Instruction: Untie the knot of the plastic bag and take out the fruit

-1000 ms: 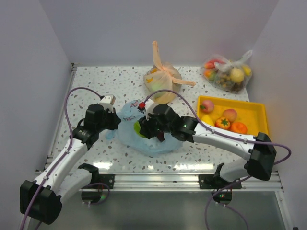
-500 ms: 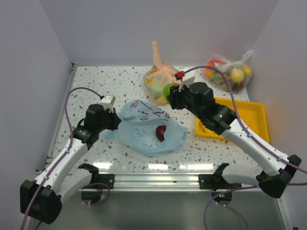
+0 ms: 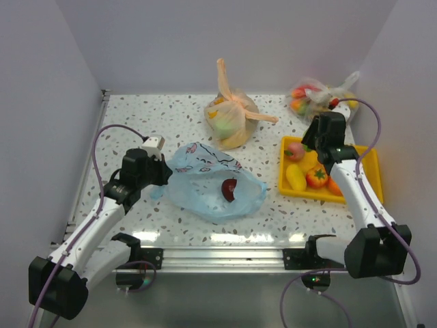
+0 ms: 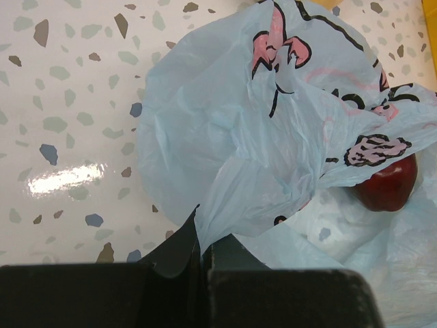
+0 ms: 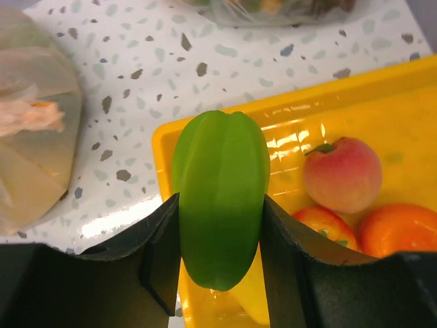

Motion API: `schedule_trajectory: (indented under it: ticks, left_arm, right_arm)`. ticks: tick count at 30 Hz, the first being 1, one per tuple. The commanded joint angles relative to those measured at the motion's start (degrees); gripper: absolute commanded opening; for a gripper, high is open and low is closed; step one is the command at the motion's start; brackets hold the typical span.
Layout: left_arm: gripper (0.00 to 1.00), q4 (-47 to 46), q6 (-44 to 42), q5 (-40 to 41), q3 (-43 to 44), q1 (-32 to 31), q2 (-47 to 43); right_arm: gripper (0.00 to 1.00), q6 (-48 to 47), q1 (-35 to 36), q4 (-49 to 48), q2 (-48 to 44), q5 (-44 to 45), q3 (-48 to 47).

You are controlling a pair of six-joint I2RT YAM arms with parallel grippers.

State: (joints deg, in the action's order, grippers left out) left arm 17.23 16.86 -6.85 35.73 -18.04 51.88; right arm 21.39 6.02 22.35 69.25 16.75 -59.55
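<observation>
The light blue bag [image 3: 205,174] lies open on the table with a dark red apple [image 3: 229,189] inside; no knot shows. My left gripper [image 3: 158,174] is shut on the bag's left edge [image 4: 225,198], and the apple [image 4: 387,184] shows beyond the fold. My right gripper [image 3: 315,140] is shut on a green fruit [image 5: 220,195] and holds it over the left end of the yellow tray [image 3: 362,156]. A pink peach [image 5: 341,174], a tomato [image 5: 321,229] and an orange [image 5: 397,229] lie in the tray.
An orange bag [image 3: 232,119] with tied handles stands at the back centre. A clear bag of fruit [image 3: 324,102] lies at the back right. Walls close in the left, right and back sides.
My right gripper lifted the green fruit out of the blue bag and carried it right, from the bag past the orange bag to above the yellow tray. The left arm has not moved.
</observation>
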Motion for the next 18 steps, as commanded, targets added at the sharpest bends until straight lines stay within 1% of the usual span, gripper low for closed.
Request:
schedule_trajectory:
  ticks: [1, 2, 3, 6, 7, 10, 11, 12, 13, 14, 16, 18]
  left_arm:
    - [0.00, -1.8, -0.9, 0.0, -0.1, 0.4, 0.2]
    - [0.00, -1.7, -1.0, 0.0, -0.1, 0.4, 0.2]
    - [0.00, -1.7, -1.0, 0.0, -0.1, 0.4, 0.3]
    - [0.00, -1.8, -1.0, 0.0, -0.1, 0.4, 0.5]
    - [0.00, -1.8, -1.0, 0.0, 0.0, 0.3, 0.6]
    - [0.00, -1.8, -1.0, -0.1, -0.1, 0.3, 0.6]
    - [0.00, -1.8, -1.0, -0.1, -0.1, 0.4, 0.8]
    - [0.00, -1.7, -1.0, -0.1, -0.1, 0.4, 0.8]
    - [0.00, -1.9, -1.0, -0.1, -0.1, 0.3, 0.8]
    - [0.00, -1.9, -1.0, -0.1, -0.1, 0.3, 0.9]
    - [0.00, -1.9, -1.0, -0.2, 0.0, 0.4, 1.0]
    - [0.00, -1.9, -1.0, -0.3, 0.0, 0.4, 1.1]
  right_arm:
    - [0.15, 8.2, -5.4, -4.4, 2.8, -7.2, 2.6]
    - [0.16, 8.8, -5.8, -4.9, 3.7, -7.5, 3.0]
    - [0.17, 9.4, -8.2, -5.4, 4.7, -7.7, 3.7]
    - [0.28, 10.4, -10.1, -6.3, 7.6, -8.1, 4.4]
    - [0.38, 10.2, -10.3, -6.4, 9.0, -8.1, 4.3]
    - [0.60, 9.7, -11.2, -5.1, 10.5, -8.0, 3.6]
    - [0.74, 9.7, -11.3, -4.8, 10.7, -7.9, 3.5]
    - [0.80, 9.5, -11.3, -4.1, 10.7, -8.0, 3.1]
    - [0.84, 9.3, -11.3, -3.7, 10.6, -8.1, 3.1]
    - [0.92, 9.1, -11.4, -3.3, 10.4, -8.1, 2.9]
    - [0.96, 8.6, -11.3, -2.6, 9.8, -8.3, 2.9]
    - [0.98, 7.8, -11.4, -2.0, 8.4, -8.8, 2.5]
